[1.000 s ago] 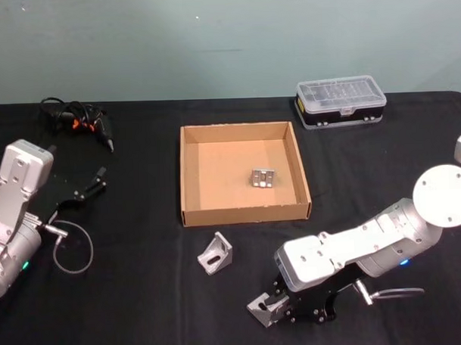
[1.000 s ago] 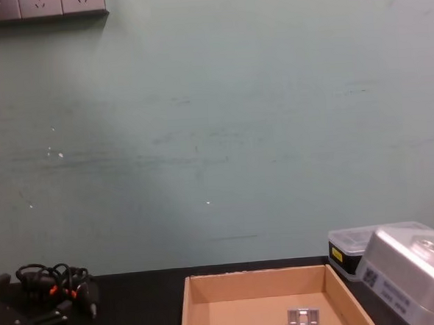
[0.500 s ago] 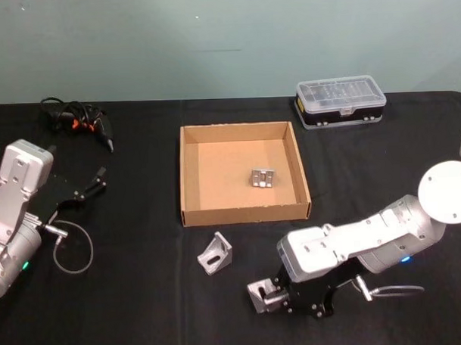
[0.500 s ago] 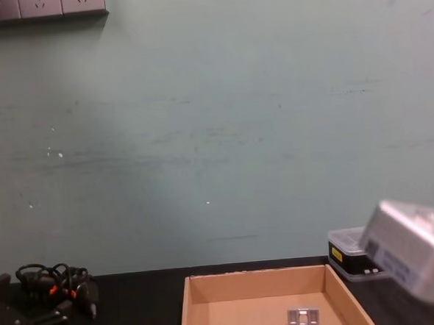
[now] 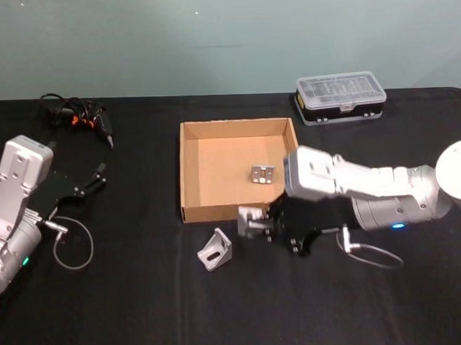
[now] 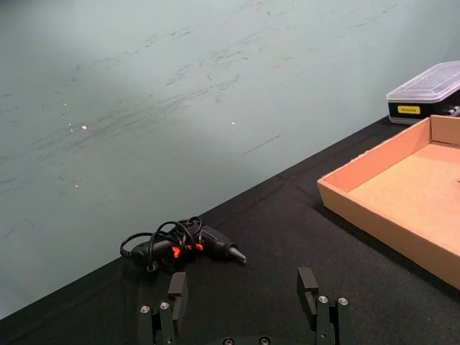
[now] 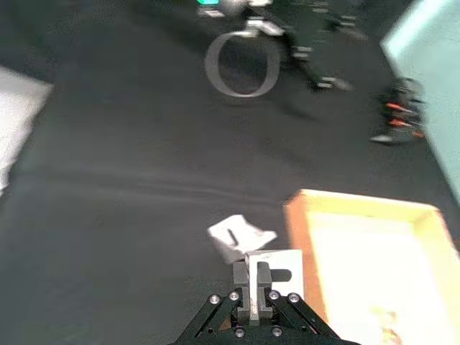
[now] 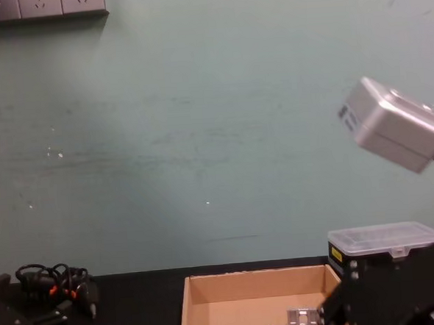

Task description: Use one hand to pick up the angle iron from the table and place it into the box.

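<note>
Now your angle iron [image 5: 249, 219] sits clamped between the fingers of the right gripper [image 5: 257, 226], just at the front wall of the box [image 5: 217, 214], so you look to be mid-carry. Next you need to push forward past that wall, over bare cardboard beside the piece [image 5: 262, 174] already inside, then release. A second bracket [image 5: 215, 250] waits on the tabletop [image 5: 144, 297]. The left gripper [image 5: 94, 182] rests far left, fingers spread and empty.

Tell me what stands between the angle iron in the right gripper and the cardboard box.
Only the low front wall of the shallow brown cardboard box: the black right gripper, jaws shut on the silver metal angle iron, hangs just outside it. A second silver angle iron lies inside. The left gripper idles far left.
</note>
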`<state>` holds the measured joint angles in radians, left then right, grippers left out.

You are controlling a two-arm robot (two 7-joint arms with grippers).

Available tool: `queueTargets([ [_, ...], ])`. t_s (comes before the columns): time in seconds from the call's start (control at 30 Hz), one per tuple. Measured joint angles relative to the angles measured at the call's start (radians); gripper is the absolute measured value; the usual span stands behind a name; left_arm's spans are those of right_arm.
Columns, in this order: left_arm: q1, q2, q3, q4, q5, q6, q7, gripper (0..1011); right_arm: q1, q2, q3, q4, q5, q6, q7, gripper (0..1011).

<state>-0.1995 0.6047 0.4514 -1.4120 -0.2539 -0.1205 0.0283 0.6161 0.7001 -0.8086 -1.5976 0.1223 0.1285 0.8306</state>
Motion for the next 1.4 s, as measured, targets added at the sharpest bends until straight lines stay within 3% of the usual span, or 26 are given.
queueTargets([
  [0.37,0.000,0.000,0.000,0.000,0.000,0.000,0.000,1000,-0.034,-0.105,0.090,0.073,0.025,0.088,-0.157,58],
  [0.5,0.000,0.000,0.000,0.000,0.000,0.000,0.000,1000,-0.037,-0.190,0.138,0.135,0.051,0.132,-0.229,58],
  [0.57,0.000,0.000,0.000,0.000,0.000,0.000,0.000,1000,-0.037,-0.215,0.148,0.157,0.057,0.142,-0.244,58],
  [0.73,0.000,0.000,0.000,0.000,0.000,0.000,0.000,1000,-0.023,-0.285,0.162,0.223,0.063,0.164,-0.271,58],
  [1.03,0.000,0.000,0.000,0.000,0.000,0.000,0.000,1000,-0.010,-0.371,0.172,0.317,0.060,0.197,-0.306,58],
  [1.4,0.000,0.000,0.000,0.000,0.000,0.000,0.000,1000,-0.007,-0.427,0.172,0.399,0.038,0.205,-0.318,58],
])
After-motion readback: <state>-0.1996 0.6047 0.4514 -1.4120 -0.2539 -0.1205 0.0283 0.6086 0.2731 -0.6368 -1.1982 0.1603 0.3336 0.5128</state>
